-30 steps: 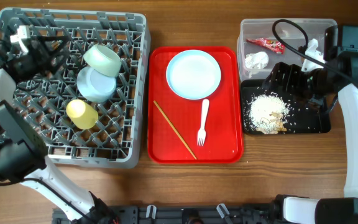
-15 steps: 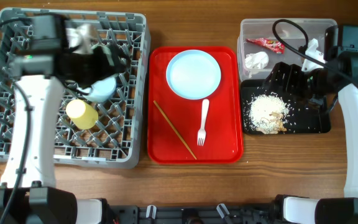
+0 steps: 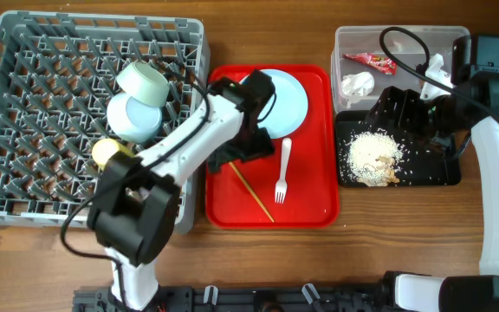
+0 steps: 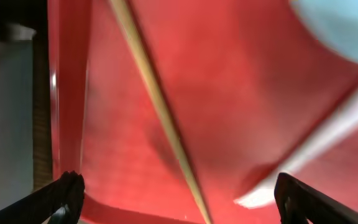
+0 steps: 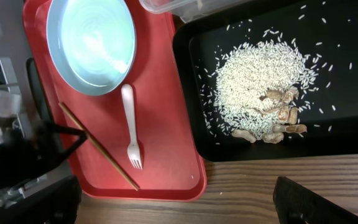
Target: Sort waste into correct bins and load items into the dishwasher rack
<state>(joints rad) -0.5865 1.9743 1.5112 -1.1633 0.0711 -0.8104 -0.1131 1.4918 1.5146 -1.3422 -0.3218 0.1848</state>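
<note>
Left gripper [image 4: 179, 200] above the red tray [image 3: 310, 201]. We see its two fingers spread wide and holding nothing. The thin wooden stick [image 4: 160, 112] lies flat on the tray floor directly beneath, and in the wrist view it passes between the fingertips. Its long axis runs nearly up and down that view, roughly square to the line on which the fingers would close. Seen from overhead, the stick is a diagonal from the tray's upper left toward its lower right.

We judge that a plain descent and a closing of the fingers would meet the stick across its width, with little turning of the wrist needed. The left arm is plainly the nearer one. The right gripper [image 5: 176, 200] hangs open and empty over the black tray [image 3: 431, 176], where the rice scraps [image 5: 260, 81] lie, well apart from the stick.

Two things crowd the approach. The white fork [image 3: 281, 169] lies just beside the stick on the outer-finger side, and the tray's raised left wall stands near the other finger. Either might be struck or dragged. The pale-blue plate [image 3: 291, 102] sits farther up the tray, partly under the arm.

The dishwasher rack [image 3: 102, 23], on the left, holds two bowls [image 3: 141, 82] and a yellow cup [image 3: 104, 152]. The wrapper [image 3: 369, 60] and napkin [image 3: 358, 84] lie in the clear tub [image 3: 405, 39].
</note>
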